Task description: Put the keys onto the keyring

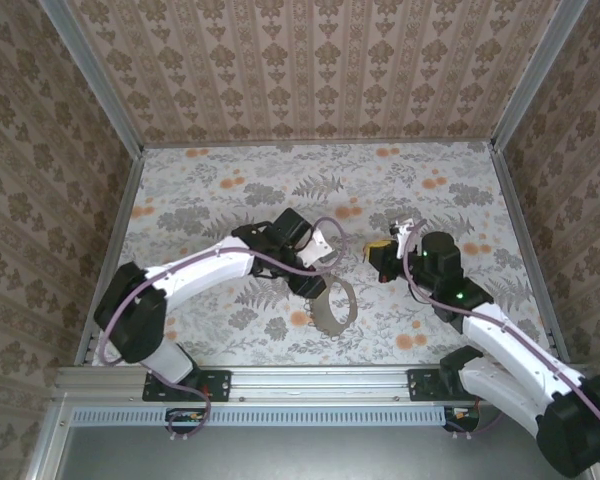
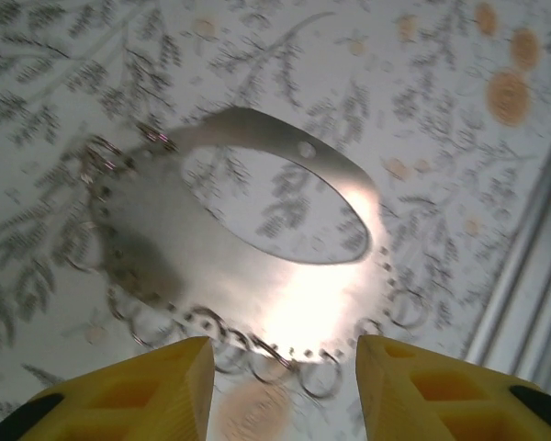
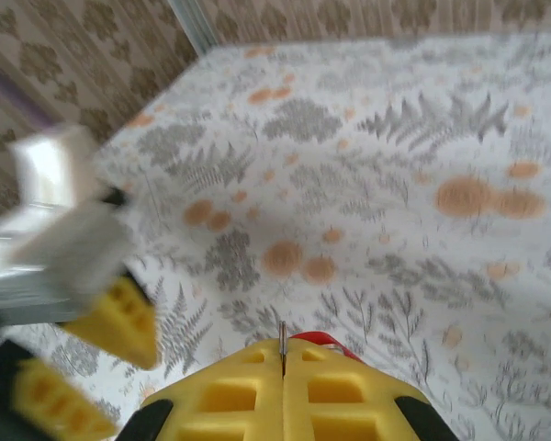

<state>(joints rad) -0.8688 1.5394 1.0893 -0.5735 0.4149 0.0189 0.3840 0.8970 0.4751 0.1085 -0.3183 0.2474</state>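
My left end effector (image 2: 283,354) has its fingers apart, just above the keyring (image 2: 285,303) on the tabletop (image 2: 422,73). My right end effector (image 3: 283,358) is clamped on the keys (image 3: 314,340), up off the tabletop.

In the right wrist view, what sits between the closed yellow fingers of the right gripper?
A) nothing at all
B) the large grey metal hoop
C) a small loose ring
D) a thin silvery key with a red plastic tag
D: the right gripper is shut on the thin silvery key, with the red plastic tag peeking out beside it, while the large grey metal hoop lies apart on the flowered table.
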